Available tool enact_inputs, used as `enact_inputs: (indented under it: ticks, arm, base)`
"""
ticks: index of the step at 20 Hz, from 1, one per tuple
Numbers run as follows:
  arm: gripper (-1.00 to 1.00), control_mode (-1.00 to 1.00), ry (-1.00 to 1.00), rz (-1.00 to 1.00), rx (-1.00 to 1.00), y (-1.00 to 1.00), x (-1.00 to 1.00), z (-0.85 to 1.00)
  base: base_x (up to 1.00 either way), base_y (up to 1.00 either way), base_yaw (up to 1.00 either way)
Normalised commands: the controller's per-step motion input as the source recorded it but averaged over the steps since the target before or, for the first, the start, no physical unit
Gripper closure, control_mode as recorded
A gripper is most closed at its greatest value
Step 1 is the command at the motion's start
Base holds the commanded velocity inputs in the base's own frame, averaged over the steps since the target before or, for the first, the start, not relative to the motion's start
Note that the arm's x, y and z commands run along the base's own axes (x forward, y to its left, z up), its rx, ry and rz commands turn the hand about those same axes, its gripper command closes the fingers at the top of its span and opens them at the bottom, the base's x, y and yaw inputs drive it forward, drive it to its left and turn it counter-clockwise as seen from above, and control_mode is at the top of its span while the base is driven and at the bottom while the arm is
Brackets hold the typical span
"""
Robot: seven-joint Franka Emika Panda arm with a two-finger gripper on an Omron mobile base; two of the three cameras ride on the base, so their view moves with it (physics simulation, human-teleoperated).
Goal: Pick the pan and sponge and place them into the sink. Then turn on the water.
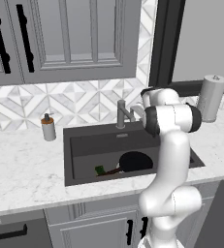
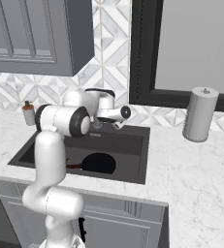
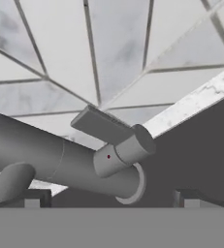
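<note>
A: Where have the task's things ended up?

B: Both lie in the sink (image 1: pixel 84 145), a rectangular dark grey basin sunk into the white, veined marble table (image 1: pixel 21 169). The pan (image 1: pixel 135 161) is a flat black disc on the basin floor, its thin reddish-brown handle pointing towards the sponge (image 1: pixel 100 170), a small green block with a paler layer, just beside the handle's end.

A: And the faucet?

B: The faucet (image 3: pixel 60 160) is smooth grey metal: a round upright body with a round, tube-like spout. In the hand view a short cylindrical stub sticks out of its side, carrying a flat, slab-like lever that angles up against the tiles.

A: How does the pincer stand?

B: The pincer (image 3: pixel 111 198) is spread wide and holds nothing. Its two small dark fingertips (image 3: pixel 32 199) sit low in the hand view, one to each side of the faucet body, very close to it; I cannot tell if either touches it.

A: What else stands about?

B: A brown-and-white soap dispenser (image 1: pixel 48 128) stands on the table left of the sink, and a pale grey cylindrical paper towel roll (image 2: pixel 200 114) right of it. The wall behind is tiled in grey-and-white marbled triangles.
</note>
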Motion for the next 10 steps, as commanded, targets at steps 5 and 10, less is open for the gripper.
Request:
enact_inputs:
  ticks: [5,10]
  arm:
    - [-1.00,-1.00,0.00,0.00,0.00,0.01,0.29,-0.15]
    - [-1.00,-1.00,0.00,0.00,0.00,0.00,0.26,-0.12]
  base:
    - [0.00,0.00,0.00]
    - [0.00,0.00,0.00]
